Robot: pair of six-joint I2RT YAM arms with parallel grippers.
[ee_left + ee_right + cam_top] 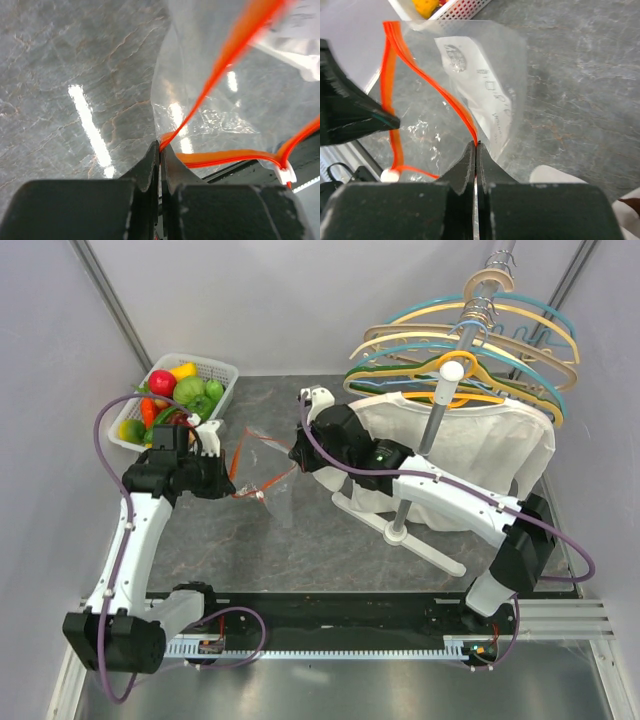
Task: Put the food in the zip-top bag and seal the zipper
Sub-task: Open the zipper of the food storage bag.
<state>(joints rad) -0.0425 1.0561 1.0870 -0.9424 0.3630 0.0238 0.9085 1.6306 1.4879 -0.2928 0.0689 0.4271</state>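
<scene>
The clear zip-top bag (pixel 268 462) hangs between my two grippers above the table, its mouth pulled open. My left gripper (pixel 161 146) is shut on one side of the red-orange zipper (pixel 225 55). My right gripper (pixel 476 144) is shut on the other side of the zipper (pixel 451 107). The white slider (pixel 285 174) sits at one end of the strip. In the top view the left gripper (pixel 228 480) is at the bag's left and the right gripper (pixel 298 455) at its right. The food (pixel 186 392) lies in the white basket, outside the bag.
The white lattice basket (pixel 222 371) stands at the back left, just behind the left gripper. A hanger rack (pixel 455 360) with a white garment (pixel 470 445) stands at the right, its white base foot (pixel 400 530) reaching toward the middle.
</scene>
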